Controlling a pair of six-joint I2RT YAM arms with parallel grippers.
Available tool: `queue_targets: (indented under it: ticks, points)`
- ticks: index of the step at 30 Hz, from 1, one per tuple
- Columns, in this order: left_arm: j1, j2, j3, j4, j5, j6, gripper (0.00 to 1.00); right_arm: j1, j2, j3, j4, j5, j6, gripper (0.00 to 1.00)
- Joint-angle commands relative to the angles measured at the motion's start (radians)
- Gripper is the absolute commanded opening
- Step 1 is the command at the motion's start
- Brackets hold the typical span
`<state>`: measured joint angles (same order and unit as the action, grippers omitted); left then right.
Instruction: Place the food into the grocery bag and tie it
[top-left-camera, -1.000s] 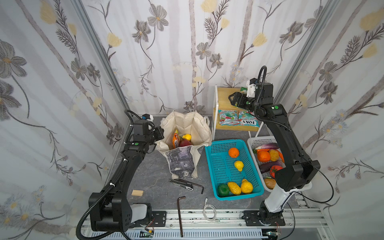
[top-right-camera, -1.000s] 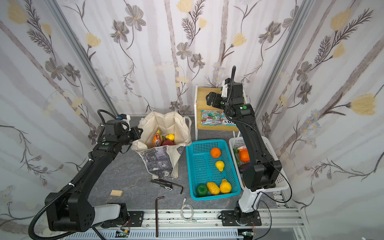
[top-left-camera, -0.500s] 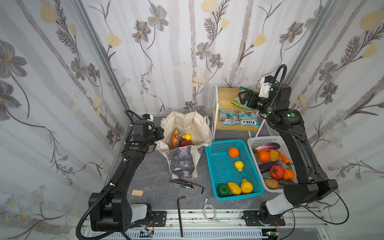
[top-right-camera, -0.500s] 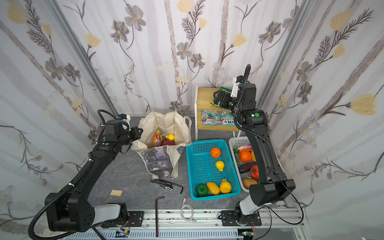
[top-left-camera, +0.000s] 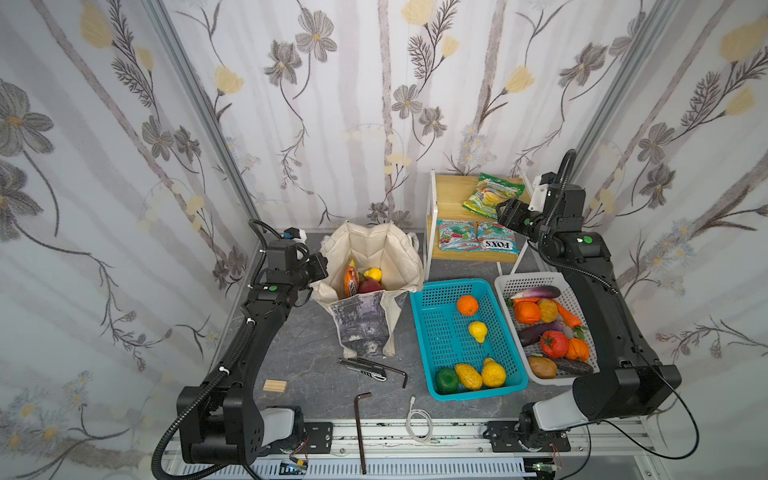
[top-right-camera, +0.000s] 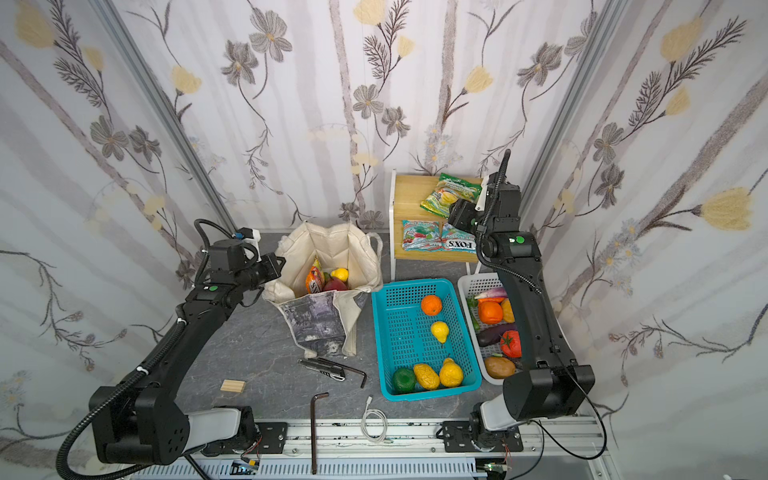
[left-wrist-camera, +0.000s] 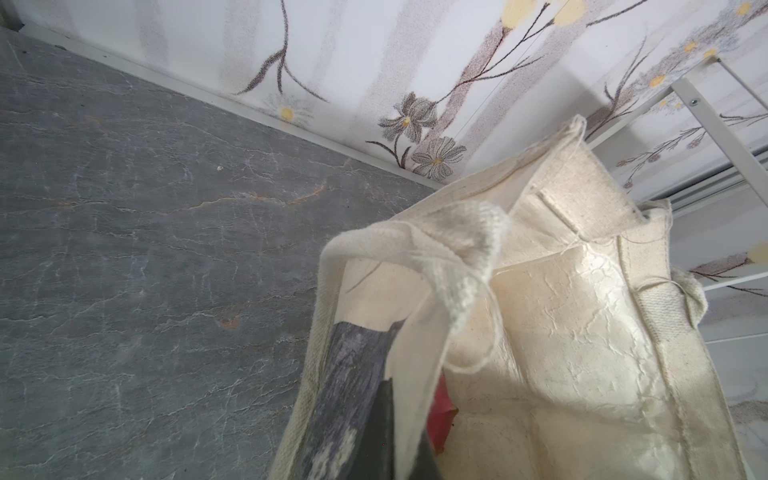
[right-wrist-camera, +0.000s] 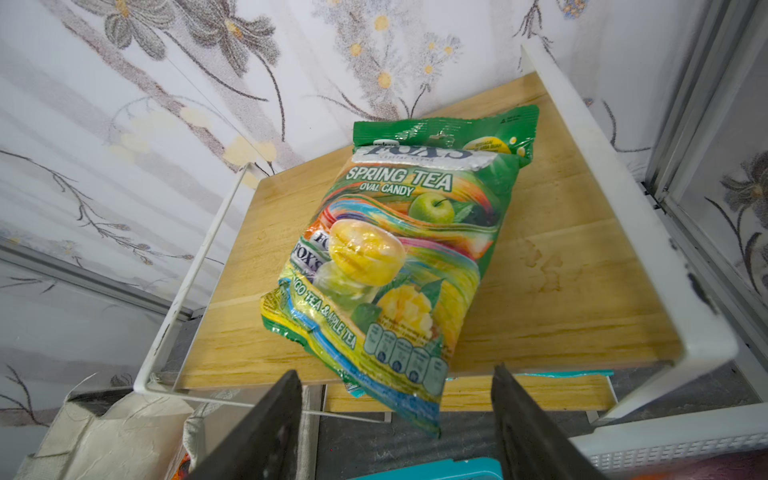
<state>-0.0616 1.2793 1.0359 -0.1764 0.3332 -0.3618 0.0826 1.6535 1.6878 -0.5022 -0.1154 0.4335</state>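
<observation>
I judge the job to be early in its packing stage. The cream canvas grocery bag with the grey-purple print (top-left-camera: 386, 253) stands open on the grey surface (top-left-camera: 299, 345), and inside it I see a glossy orange snack packet (top-left-camera: 351, 280), a yellow toy lemon (top-left-camera: 372, 274) and a dark pink toy fruit (top-left-camera: 370, 287). My left pincer (top-left-camera: 321, 268) is clenched on the bag's rim at its left side, which I take to be holding the mouth open. My right pincer (right-wrist-camera: 395, 374) is released, its jaws spread either side of the near corner of a green candy packet (right-wrist-camera: 407, 249). That packet lies on the top wooden shelf (right-wrist-camera: 561, 270) of the white rack with its corner hanging over the edge, and the jaws touch nothing. So this packet looks next to go in, not yet grasped. After it come two more glossy packets (top-left-camera: 456, 235) on the lower shelf, the toy fruit in the turquoise plastic basket (top-left-camera: 444, 353) and the toy vegetables in the white plastic basket (top-left-camera: 510, 283), if all of that counts as the food. The long cream handles (top-left-camera: 394, 328) hang loose down the front of the bag, so the tying has not begun
</observation>
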Motion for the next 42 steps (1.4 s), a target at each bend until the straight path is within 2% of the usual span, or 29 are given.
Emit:
queue_targets:
  ticks: [1,7,12,16,19,21,29,37,42]
  points:
    - [0.000,-0.006,0.000,0.032,-0.005,0.014,0.00,-0.003,0.021,-0.005,0.064,-0.036,0.019,0.69]
    - [0.000,-0.006,-0.002,0.032,-0.005,0.014,0.00,-0.006,0.049,-0.011,0.112,-0.106,0.043,0.62]
    - [0.000,-0.008,-0.002,0.032,-0.010,0.015,0.00,-0.007,0.057,-0.012,0.131,-0.126,0.053,0.51]
    - [0.000,-0.008,-0.002,0.032,-0.009,0.015,0.00,-0.010,0.065,-0.008,0.132,-0.141,0.056,0.16]
    - [0.000,-0.008,-0.002,0.032,-0.007,0.016,0.00,-0.011,0.062,-0.008,0.134,-0.144,0.055,0.03]
    - [0.000,-0.008,-0.002,0.032,-0.010,0.017,0.00,-0.011,0.056,-0.005,0.136,-0.151,0.057,0.00]
    - [0.000,-0.005,-0.002,0.032,-0.009,0.017,0.00,0.014,0.030,0.099,0.082,-0.165,0.030,0.00]
    - [0.000,-0.005,-0.003,0.032,-0.014,0.020,0.00,0.101,-0.005,0.226,0.029,-0.135,0.016,0.00]
    - [-0.001,-0.006,-0.004,0.032,-0.017,0.020,0.00,0.176,-0.035,0.236,0.015,-0.115,0.016,0.00]
